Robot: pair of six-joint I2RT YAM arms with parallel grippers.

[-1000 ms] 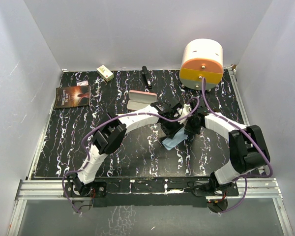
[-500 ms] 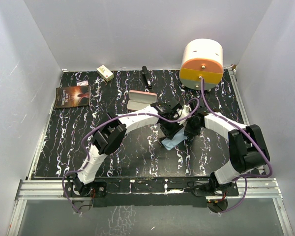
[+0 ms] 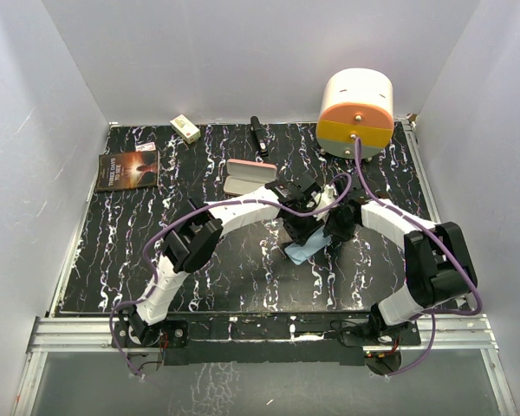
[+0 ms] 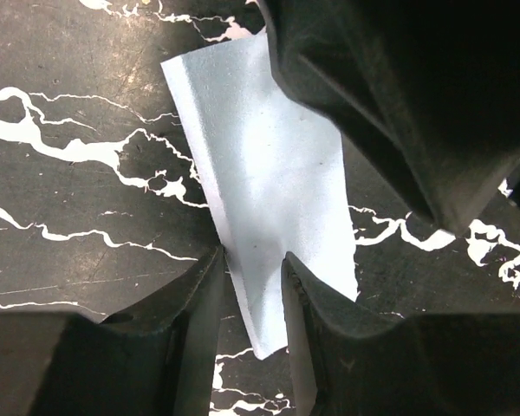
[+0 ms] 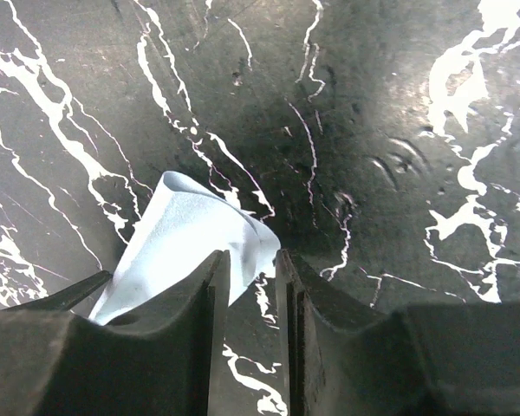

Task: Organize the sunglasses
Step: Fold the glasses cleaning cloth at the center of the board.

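Dark-framed sunglasses: not made out in any view; possibly hidden beneath the two crowded wrists.
Light blue cloth (image 4: pixel 269 173): directly under and ahead of both sets of fingers, with one fold raised at the right gripper (image 5: pixel 253 256).
Right gripper: fingers narrowly parted at the raised fold and closing; not yet pinching it.
Left gripper (image 4: pixel 251 260): fingers narrowly parted over the cloth's edge; whether anything is gripped cannot be told.
Pink case (image 3: pixel 247 176): lying open, beyond and left of the left gripper.
Step in hand: the cloth is judged to be handled now. It should be raised slowly from one pinch only, not stretched between the grippers, and the sunglasses found before any reach.
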